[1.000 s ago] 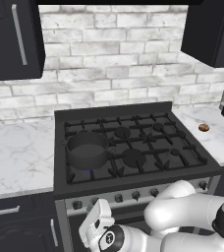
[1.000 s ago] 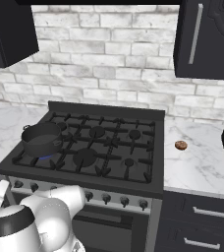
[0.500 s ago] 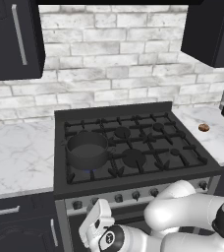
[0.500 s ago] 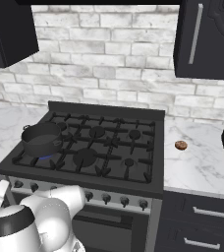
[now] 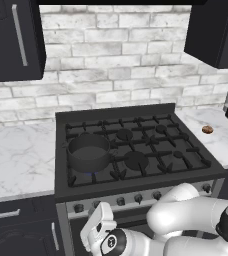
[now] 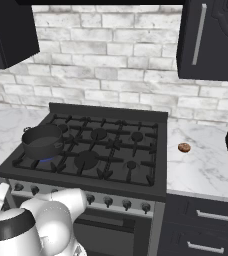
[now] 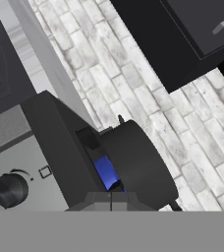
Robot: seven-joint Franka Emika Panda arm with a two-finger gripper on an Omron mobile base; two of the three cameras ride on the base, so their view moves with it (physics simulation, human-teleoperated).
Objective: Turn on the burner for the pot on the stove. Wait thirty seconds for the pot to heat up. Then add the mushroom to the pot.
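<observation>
Nothing has moved: 1 pot (image 5: 89,152) over 1 blue-flamed burner (image 5: 92,173), 1 mushroom (image 5: 207,130) apart, fingers (image 7: 111,196) clenched empty.

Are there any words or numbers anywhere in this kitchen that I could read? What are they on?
No words, numbers or brand names can be read anywhere.
Stove front strip: a small square mark beside a knob, with no letters in it.
Pot, dark cabinets and brick wall: plain, no writing.
</observation>
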